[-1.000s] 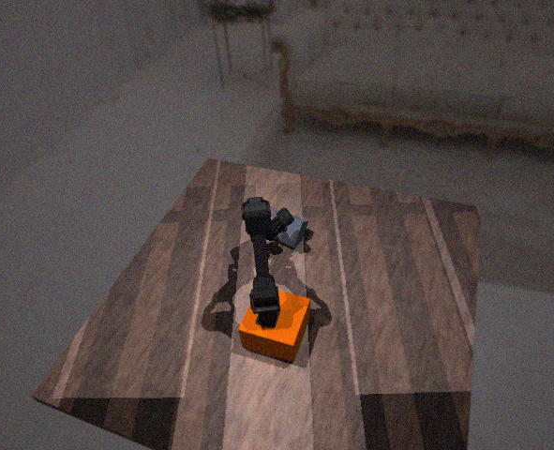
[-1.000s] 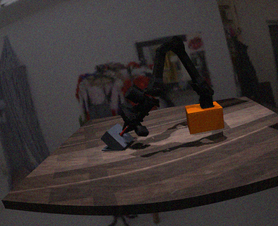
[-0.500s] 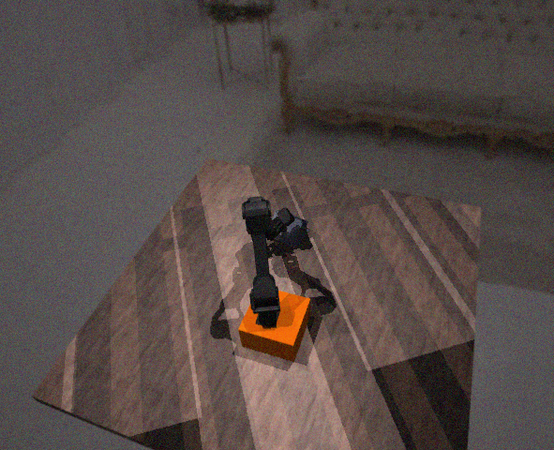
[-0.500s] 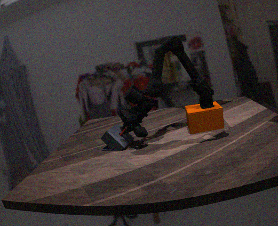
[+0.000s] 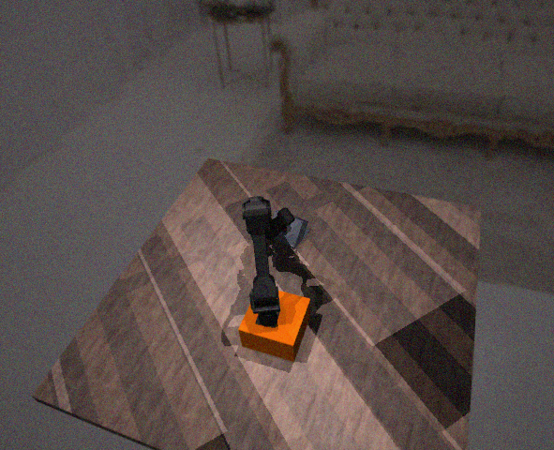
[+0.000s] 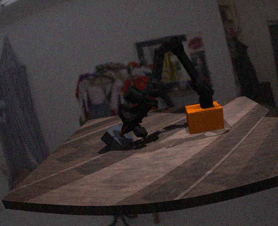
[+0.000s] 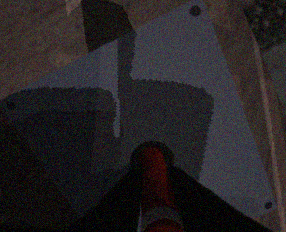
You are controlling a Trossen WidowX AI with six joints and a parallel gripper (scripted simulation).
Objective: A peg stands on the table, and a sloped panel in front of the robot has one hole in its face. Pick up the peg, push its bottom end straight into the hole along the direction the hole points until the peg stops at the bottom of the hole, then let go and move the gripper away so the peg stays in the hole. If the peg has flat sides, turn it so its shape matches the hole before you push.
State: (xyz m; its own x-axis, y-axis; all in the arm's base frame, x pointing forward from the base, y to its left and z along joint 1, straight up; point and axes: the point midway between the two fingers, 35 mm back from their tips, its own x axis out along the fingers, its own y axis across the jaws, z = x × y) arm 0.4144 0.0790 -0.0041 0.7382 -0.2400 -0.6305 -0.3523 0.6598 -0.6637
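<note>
The sloped grey-blue panel stands in front of the robot. The red peg has a pale band and slants down to the panel. In the wrist view its far end is at the dark round hole, whose rim shows around it; how deep it sits cannot be told. My gripper is shut on the peg, with one black finger on each side, close above the panel face. In the top view the arm hides the peg and the fingertips.
The arm's orange base block stands on the wooden table. Dark shadows of the arm fall across the panel and table. Small dark dots mark the panel's corners.
</note>
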